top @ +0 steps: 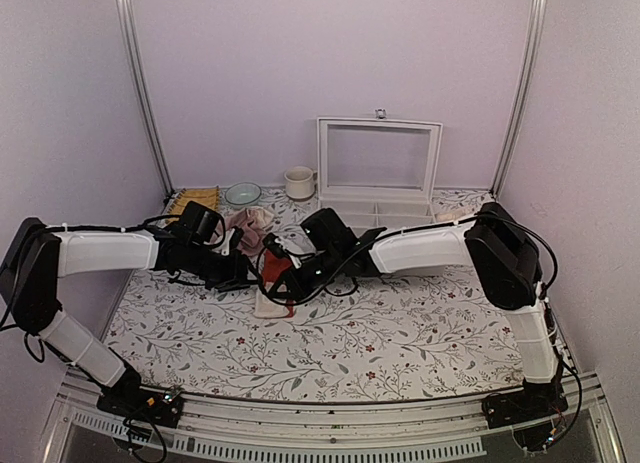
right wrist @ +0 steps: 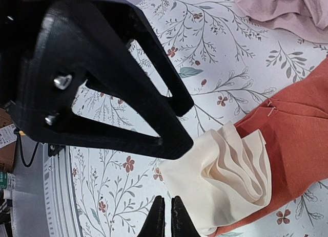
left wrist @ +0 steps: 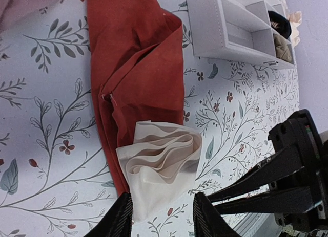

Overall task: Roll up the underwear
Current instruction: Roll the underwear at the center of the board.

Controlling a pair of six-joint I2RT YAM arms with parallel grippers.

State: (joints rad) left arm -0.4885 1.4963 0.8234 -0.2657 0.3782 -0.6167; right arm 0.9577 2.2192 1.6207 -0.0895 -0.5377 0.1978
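The underwear (left wrist: 138,68) lies flat on the flowered table, red-orange, with its cream waistband (left wrist: 164,160) bunched into loose folds at the near end. From the right wrist the red cloth (right wrist: 302,129) and the waistband (right wrist: 225,175) show at right. My left gripper (left wrist: 164,219) is open astride the waistband's corner, one finger above its edge. My right gripper (right wrist: 167,219) is shut just beside the waistband, with nothing seen between its tips. From above, both grippers, left (top: 240,271) and right (top: 285,278), meet over the underwear (top: 270,301).
A dusty-pink cloth (top: 250,223) lies just behind the grippers. A white compartment box (top: 375,208) with its lid raised stands at the back, items in its right cells. A cup (top: 297,182) and a glass bowl (top: 242,193) sit by the back wall.
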